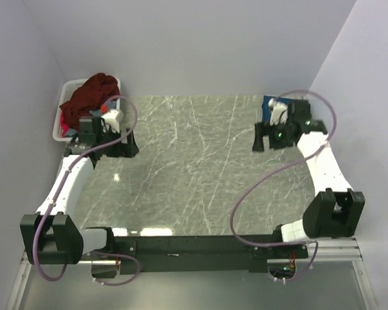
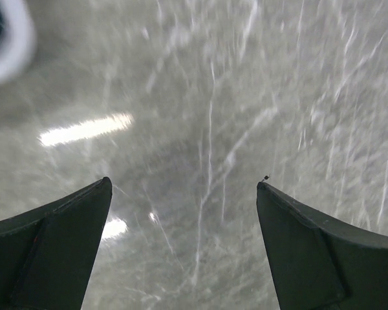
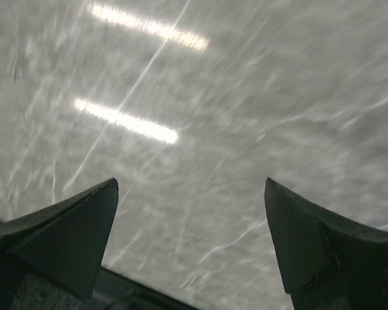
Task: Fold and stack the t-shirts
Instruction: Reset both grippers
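Left gripper [image 2: 184,184]: jaws spread wide, nothing between them, bare marbled table [image 2: 246,97] underneath. It sits at the table's far-left, just beside the white basket [image 1: 70,84].

Right gripper [image 3: 191,184]: jaws equally wide, empty, over bare table at the far-right.

Maroon shirt [image 1: 90,97]: heaped in the basket, spilling above its rim. A bit of blue cloth [image 1: 63,123] shows beneath it at the basket's left wall.

Blue shirt [image 1: 269,103]: at the table's far-right edge, just behind the right gripper, mostly hidden by the wrist.

Neither of the 2 grippers touches cloth.
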Controlling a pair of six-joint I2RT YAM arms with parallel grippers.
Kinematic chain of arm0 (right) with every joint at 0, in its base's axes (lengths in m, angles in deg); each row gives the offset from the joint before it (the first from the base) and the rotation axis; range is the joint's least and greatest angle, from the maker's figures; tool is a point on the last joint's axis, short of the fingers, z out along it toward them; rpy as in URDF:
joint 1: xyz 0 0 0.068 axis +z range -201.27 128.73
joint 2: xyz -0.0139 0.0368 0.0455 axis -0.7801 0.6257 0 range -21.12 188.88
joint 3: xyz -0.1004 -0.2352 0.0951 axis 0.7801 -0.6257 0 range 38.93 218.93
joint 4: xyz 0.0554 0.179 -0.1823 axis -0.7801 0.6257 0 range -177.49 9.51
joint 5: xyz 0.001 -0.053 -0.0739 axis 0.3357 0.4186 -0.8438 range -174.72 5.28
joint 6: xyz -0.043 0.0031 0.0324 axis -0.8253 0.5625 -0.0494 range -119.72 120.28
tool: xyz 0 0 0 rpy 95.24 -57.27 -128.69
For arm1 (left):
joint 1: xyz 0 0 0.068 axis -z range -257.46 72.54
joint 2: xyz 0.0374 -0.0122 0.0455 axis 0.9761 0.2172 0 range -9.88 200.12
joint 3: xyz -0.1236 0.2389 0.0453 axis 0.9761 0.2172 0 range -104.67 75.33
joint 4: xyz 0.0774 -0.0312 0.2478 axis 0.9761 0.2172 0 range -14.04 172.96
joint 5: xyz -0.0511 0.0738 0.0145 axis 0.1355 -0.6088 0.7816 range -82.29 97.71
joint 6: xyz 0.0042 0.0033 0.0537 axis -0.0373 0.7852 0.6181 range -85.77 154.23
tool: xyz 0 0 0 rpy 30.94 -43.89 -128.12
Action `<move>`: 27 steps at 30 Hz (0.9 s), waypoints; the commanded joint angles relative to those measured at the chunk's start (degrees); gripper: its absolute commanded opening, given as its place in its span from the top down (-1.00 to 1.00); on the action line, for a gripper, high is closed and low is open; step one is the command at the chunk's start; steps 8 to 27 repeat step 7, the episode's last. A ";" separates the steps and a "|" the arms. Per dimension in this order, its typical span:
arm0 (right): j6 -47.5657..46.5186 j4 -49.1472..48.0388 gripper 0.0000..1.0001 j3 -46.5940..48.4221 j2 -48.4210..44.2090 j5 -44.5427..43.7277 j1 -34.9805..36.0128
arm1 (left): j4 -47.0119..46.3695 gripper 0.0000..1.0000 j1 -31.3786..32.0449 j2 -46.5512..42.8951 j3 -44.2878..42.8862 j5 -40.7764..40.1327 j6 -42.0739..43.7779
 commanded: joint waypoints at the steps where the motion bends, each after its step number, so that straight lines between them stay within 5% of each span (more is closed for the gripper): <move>1: 2.95 -6.49 -1.00 -9.83 -6.57 1.41 2.39 | -2.99 -0.99 2.99 -1.92 4.59 -1.57 0.97; 5: 3.22 -8.53 -1.00 -15.56 -11.58 0.96 5.64 | -3.79 -0.99 4.31 -3.51 6.62 -4.12 -0.18; 27: 3.05 -8.54 -1.00 -14.61 -12.20 0.78 5.56 | -2.74 -0.99 4.23 -3.77 5.75 -4.04 0.26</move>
